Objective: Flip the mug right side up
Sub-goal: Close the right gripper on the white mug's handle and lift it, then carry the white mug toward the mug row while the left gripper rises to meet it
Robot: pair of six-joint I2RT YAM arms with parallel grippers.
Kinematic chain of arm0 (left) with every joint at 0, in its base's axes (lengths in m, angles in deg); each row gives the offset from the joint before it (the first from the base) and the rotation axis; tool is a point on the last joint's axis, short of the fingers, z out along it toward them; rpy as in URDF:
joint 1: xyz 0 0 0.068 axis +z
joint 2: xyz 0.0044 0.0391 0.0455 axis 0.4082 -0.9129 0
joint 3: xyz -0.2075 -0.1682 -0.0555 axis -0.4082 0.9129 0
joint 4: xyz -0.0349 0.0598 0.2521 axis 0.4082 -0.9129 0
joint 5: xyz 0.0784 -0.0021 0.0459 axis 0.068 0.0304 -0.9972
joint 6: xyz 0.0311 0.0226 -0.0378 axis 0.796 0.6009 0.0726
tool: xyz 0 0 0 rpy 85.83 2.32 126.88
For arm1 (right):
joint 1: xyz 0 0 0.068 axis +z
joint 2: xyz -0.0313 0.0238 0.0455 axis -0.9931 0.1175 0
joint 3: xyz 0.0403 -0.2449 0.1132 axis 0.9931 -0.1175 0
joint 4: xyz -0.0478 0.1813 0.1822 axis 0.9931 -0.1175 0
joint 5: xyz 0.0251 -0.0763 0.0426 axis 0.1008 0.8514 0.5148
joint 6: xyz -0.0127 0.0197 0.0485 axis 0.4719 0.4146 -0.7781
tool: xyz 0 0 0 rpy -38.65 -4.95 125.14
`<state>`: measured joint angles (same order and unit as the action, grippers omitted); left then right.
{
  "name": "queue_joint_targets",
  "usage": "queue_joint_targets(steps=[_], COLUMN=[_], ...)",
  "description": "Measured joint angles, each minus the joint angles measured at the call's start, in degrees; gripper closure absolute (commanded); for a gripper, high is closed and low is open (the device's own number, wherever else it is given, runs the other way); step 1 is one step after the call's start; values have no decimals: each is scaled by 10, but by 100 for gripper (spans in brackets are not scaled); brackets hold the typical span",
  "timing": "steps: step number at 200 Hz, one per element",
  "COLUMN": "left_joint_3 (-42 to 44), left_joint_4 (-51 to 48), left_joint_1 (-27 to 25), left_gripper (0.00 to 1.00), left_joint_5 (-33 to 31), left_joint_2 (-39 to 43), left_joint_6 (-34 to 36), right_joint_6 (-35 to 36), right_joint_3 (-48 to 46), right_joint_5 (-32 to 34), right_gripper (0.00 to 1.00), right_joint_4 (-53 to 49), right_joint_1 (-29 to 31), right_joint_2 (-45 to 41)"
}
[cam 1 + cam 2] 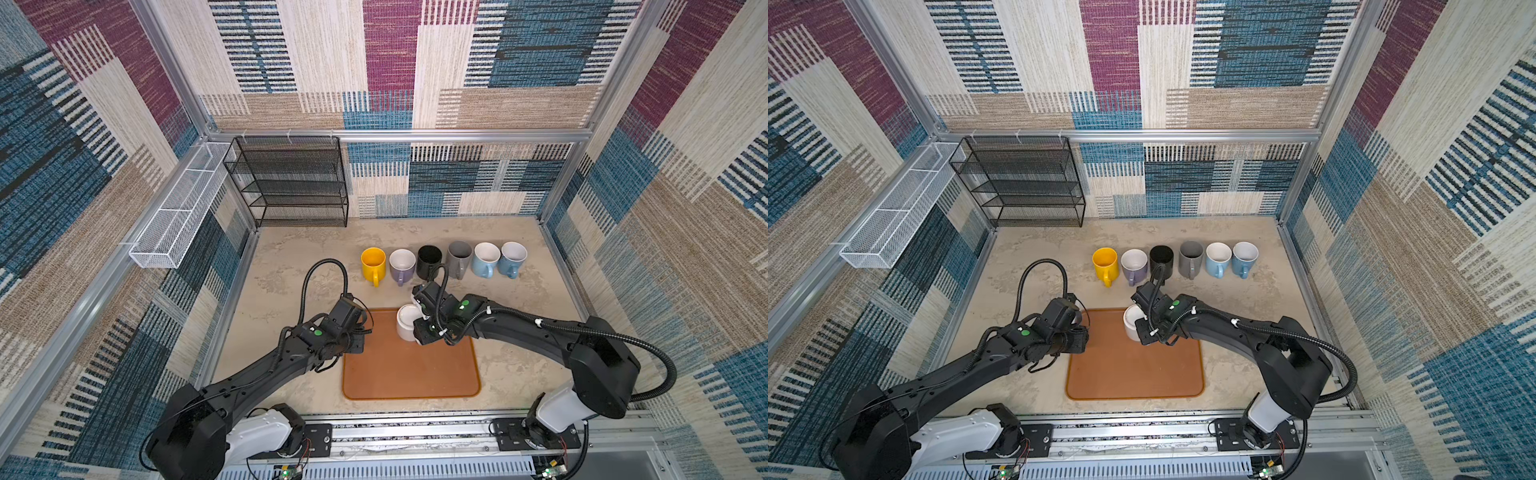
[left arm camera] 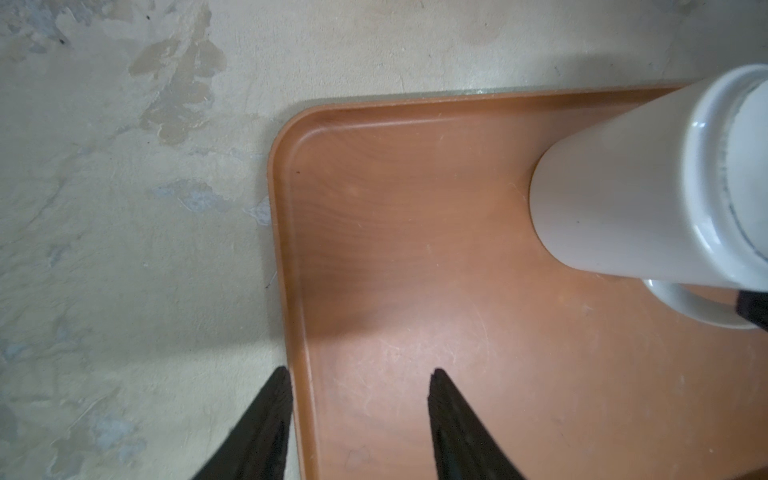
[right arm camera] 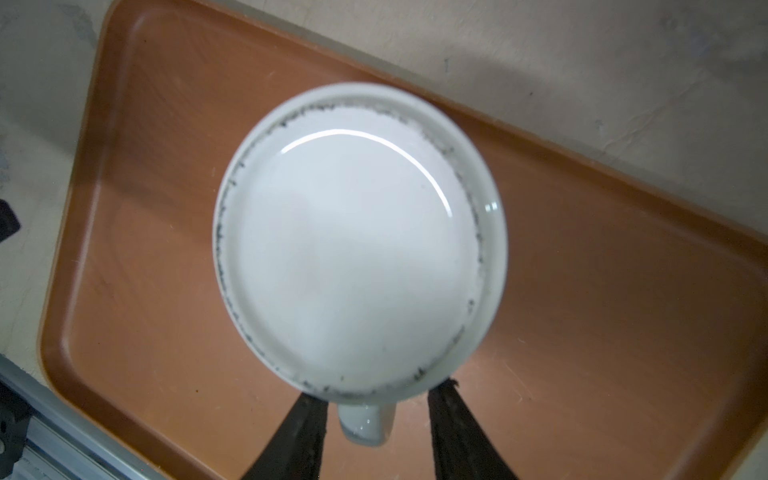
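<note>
Beige mottled tabletop (image 1: 291, 266) bearing an orange-brown plastic tray (image 1: 407, 374); white ceramic mug (image 1: 406, 322) inverted on it. Right gripper (image 3: 378, 390) parted astride its handle (image 3: 365, 424), ungripped; left gripper (image 2: 359, 370) parted, empty, above the tray's rim.

Walls (image 1: 390, 62): woven patchwork panels, blue, maroon, beige, on three sides.
Frame (image 1: 457, 135): aluminium rails along the wall edges.
Rack (image 1: 291, 183): black mesh shelving, back left corner.
Basket (image 1: 183, 208): long, white mesh, on left rail.
Surface (image 1: 291, 257): mottled beige.

Seven mugs (image 1: 406, 323), one brown tray (image 1: 411, 374), one black wire shelf (image 1: 291, 183), one white wire basket (image 1: 174, 220), two arms (image 1: 249, 374).
</note>
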<state>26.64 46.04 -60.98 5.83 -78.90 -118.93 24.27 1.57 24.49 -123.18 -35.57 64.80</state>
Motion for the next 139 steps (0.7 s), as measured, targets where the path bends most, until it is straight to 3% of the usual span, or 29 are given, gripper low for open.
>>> queue_joint_targets(steps=[48,139], left_joint_3=[4,9], left_joint_4=[17,19], left_joint_1=[0,0], left_gripper=[49,49], left_joint_5=[0,12], left_joint_2=[-1,5], left_joint_6=[-8,-21], right_joint_6=[0,0], right_joint_3=[4,18], right_joint_5=[6,24], right_gripper=[69,74], right_joint_4=[-9,-24], right_joint_1=[2,4], right_joint_2=[8,22])
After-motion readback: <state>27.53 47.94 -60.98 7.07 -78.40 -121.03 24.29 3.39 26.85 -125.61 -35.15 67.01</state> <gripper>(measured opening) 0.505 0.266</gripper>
